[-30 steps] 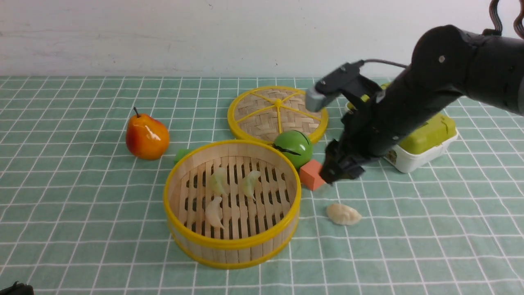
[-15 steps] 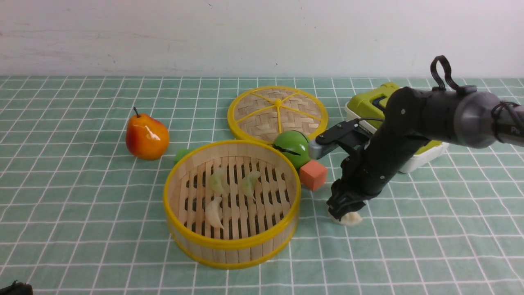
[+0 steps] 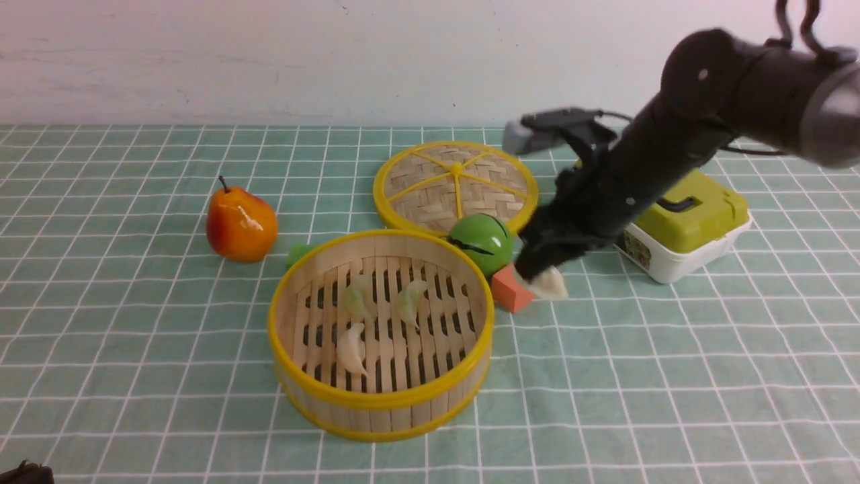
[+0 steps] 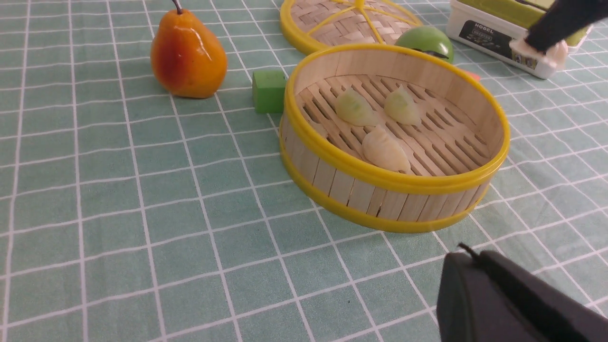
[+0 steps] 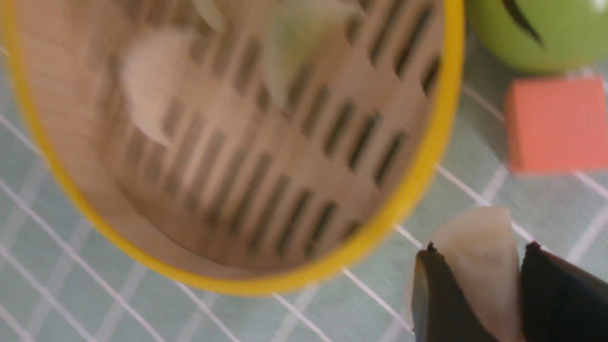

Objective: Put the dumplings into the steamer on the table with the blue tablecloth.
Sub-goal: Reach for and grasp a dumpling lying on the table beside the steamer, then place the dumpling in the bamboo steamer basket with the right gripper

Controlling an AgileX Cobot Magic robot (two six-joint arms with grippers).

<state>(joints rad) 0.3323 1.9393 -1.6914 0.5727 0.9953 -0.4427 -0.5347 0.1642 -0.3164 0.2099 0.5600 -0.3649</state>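
Dumplings [image 3: 352,349]: three lie on the slatted floor of the steamer [image 3: 383,402], lower centre of the front view. The fourth, a cream dumpling [image 3: 552,287], sits pinched between the half-closed jaws of the right gripper [image 3: 539,274], just right of the orange block [image 3: 507,292]. Left gripper [image 4: 468,266]: jaws closed, empty.

- Round bamboo steamer [image 3: 403,418]: bare pale wood slats, matt; its yellow rims smooth and slightly shiny.
- Teal-green grid tablecloth [image 3: 134,336]: matt woven cloth.
- Orange-red pear [image 3: 240,225]: glossy, bright highlights.
- Flat round disc [image 3: 430,195]: woven bamboo strips, yellow plastic-looking spokes.
- Green ball [image 3: 478,240]: shiny, smooth.
- Orange cube [image 3: 507,292]: matt.
- Cream-beige crescent dumpling [image 3: 549,286]: smooth, dull.
- Lime-and-white box [image 3: 692,218]: smooth plastic.
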